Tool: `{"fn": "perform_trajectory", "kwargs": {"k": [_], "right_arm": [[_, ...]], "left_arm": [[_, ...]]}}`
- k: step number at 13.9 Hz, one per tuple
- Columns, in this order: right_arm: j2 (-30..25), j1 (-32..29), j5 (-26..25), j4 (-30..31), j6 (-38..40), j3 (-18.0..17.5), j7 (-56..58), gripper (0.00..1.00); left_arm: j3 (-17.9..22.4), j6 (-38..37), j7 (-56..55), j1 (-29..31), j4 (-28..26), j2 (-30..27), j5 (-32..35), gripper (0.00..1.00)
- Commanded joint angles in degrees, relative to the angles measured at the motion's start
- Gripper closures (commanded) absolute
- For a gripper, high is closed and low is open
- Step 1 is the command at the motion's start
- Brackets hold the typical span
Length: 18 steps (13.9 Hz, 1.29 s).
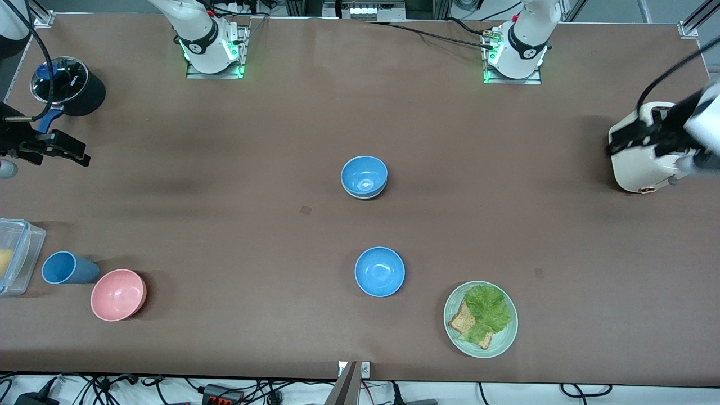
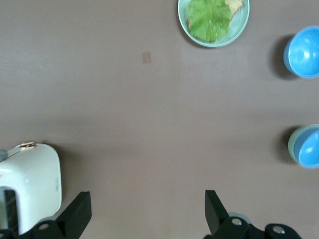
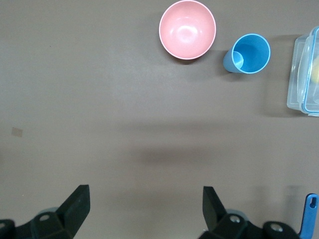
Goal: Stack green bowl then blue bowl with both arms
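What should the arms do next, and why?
Probably the left arm should go on out over the table, and the right just rest where it is. The blue bowl already sits inside the green bowl, so the stack looks done. Both tools are open and empty: the left tool by the toaster, the right tool at its own end of the table.

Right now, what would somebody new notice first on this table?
Probably the small round blue bowl nested inside a pale mint-green bowl mid-table, with a second blue bowl nearer the front camera. Beside that one sits a wide green plate holding lettuce and bread.
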<state>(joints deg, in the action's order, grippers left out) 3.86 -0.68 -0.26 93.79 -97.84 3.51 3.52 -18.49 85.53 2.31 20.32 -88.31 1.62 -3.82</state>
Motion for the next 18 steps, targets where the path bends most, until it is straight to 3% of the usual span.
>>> {"fn": "perform_trajectory", "kwargs": {"k": [1,2,9,15,18], "right_arm": [[-0.69,-0.37,-0.79,1.22,-0.68,-0.43,1.05,0.00],[-0.69,-0.37,-0.79,1.22,-0.68,-0.43,1.05,0.00],[-0.61,-0.37,-0.70,1.13,-1.12,-0.43,1.05,0.00],[-0.96,-0.37,-0.62,1.13,-1.30,-0.52,1.05,0.00],[-0.87,-0.28,-0.53,1.13,-1.30,-0.61,0.96,0.00]], "left_arm": [[8.87,-1.41,3.40,-7.62,-3.97,-4.08,-1.89,0.00],[10.91,-1.41,3.23,-10.45,-3.97,-4.08,-1.98,0.00],[8.91,1.39,-2.93,-15.31,-3.71,0.57,-4.09,0.00],[8.91,1.31,-5.73,-16.63,-3.71,0.58,-3.03,0.00],[8.74,1.92,-7.58,-16.63,-3.62,0.49,3.02,0.00]]}}
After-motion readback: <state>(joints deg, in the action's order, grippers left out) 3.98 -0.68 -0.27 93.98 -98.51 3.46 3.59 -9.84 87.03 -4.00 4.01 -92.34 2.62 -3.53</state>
